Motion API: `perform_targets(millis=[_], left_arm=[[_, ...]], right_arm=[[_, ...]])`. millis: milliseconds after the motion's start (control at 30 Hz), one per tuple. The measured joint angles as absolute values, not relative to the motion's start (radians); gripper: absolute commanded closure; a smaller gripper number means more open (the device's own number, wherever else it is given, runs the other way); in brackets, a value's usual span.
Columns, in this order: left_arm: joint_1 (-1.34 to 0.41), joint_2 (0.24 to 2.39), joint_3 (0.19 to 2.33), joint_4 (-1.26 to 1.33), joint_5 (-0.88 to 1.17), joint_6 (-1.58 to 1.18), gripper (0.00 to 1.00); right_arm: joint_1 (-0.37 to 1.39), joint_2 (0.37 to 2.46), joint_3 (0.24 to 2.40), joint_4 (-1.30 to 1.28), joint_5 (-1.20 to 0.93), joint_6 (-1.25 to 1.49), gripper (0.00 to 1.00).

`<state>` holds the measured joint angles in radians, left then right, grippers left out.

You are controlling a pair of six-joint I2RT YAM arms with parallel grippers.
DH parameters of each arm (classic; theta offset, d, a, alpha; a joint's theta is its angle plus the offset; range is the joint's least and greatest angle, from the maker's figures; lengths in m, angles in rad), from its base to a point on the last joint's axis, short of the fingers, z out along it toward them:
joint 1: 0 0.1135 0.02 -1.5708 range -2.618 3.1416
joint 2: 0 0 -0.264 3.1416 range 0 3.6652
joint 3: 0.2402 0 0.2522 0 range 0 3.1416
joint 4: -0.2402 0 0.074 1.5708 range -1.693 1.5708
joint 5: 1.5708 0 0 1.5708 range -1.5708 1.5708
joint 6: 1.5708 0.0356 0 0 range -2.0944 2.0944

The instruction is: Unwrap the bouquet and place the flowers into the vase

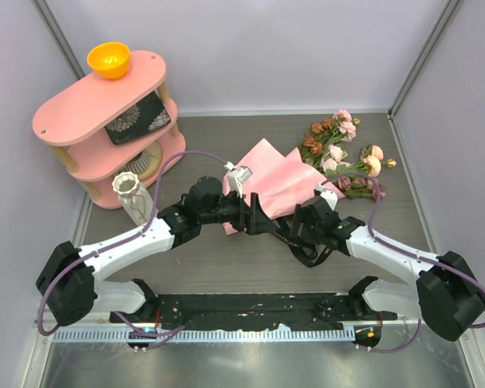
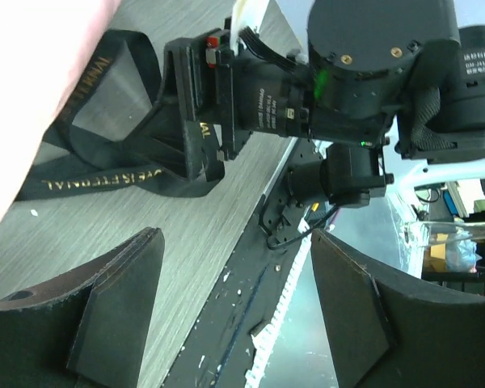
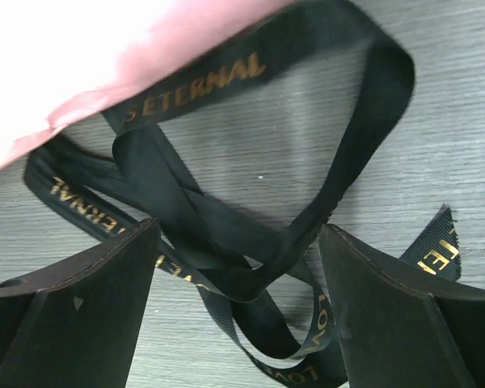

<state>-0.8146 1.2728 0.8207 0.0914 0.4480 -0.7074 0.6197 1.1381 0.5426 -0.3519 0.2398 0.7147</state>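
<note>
Both stand wide open and empty, left gripper (image 2: 234,323) and right gripper (image 3: 238,315) near the loose black ribbon (image 3: 226,234) beside the paper sheet (image 1: 275,174), flowers (image 1: 343,153) seemingly unwrapped, well apart from the vase (image 1: 132,194); risk: ribbon loop snags a finger, dragging the sheet.

The grey wood-grain counter (image 1: 226,271) carries a salmon-pink paper sheet (image 1: 275,174), opened out and creased, near its middle. At the sheet's far right corner the flowers (image 1: 343,153) lie on their sides, blooms toward the far right and stems running back to the paper. A black ribbon (image 3: 226,234) with gold lettering lies in loose loops on the bare wood, one loop passing under the paper's edge. At the left a white vase (image 1: 132,194) stands upright just in front of a pink three-tier shelf (image 1: 89,109); its top tier bears an orange bowl (image 1: 109,59), its middle tier a dark patterned item (image 1: 137,120)
</note>
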Motion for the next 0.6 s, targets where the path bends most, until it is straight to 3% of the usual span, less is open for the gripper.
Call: perform_targets(millis=[133,233,267,500,533,600], left_arm=[[-0.827,1.247,0.788,0.097,0.44,-0.707,0.24],[-0.827,1.221,0.765,0.089,0.416,-0.707,0.26],[-0.827,1.206,0.756,0.084,0.403,-0.705,0.26],[-0.827,1.053,0.733,0.022,0.286,-0.696,0.27],[-0.827,1.029,0.733,0.007,0.268,-0.694,0.27],[-0.827,0.981,0.733,-0.031,0.233,-0.69,0.28]], right_arm=[[0.62,1.175,0.532,-0.353,0.239,0.724,0.18],[0.635,1.189,0.522,-0.352,0.238,0.741,0.28],[0.656,1.192,0.519,-0.347,0.244,0.747,0.38],[0.894,1.318,0.533,-0.146,0.242,0.842,0.72],[0.943,1.393,0.577,-0.118,0.244,0.855,0.86],[1.016,1.514,0.677,-0.066,0.229,0.855,0.99]])
